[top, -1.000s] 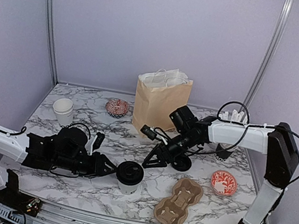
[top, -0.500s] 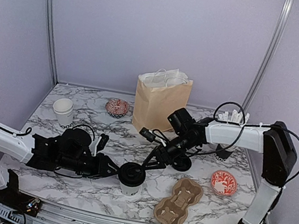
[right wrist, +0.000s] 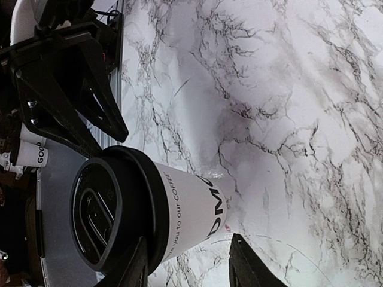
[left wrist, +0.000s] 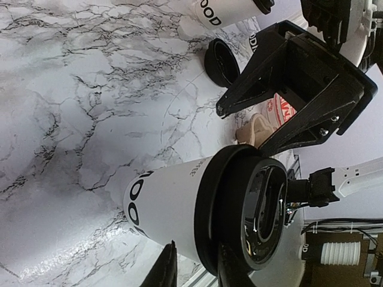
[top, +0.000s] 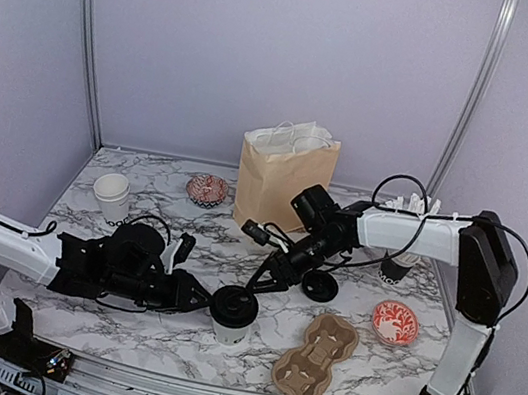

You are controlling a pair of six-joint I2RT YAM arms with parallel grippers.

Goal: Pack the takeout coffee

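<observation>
Zero cups packed, as far as visible. Lidded coffee cup [top: 231,316] stands upright on the marble, well in front of paper bag [top: 283,179], toward the near edge. Pulp carrier [top: 316,359], front-right of bag, holds nothing. Unlidded white cup [top: 111,196] sits well left of bag. Loose black lid [top: 319,287] lies just front-right of bag. Bag interior not visible. Est. early stage: cup into carrier/bag and 2nd cup's lid both left to do.

Left gripper [top: 198,299], front-left of bag: tips at the lidded cup's rim, fingers narrowly apart. Cannot tell if it is pinching. Right gripper [top: 263,284], between bag and cup: jaws spread, tips near lid, nothing held.

View diffs:
- Overhead cam gives the whole layout, but tip contact is unresolved.
- Left wrist cam shows the right gripper's spread V head-on, one tip close to the lid top, plus the cup lettering.
- Right wrist cam shows the cup wall between its own fingers and the small print under the lid.
- Neither wrist cam shows the bag.
</observation>
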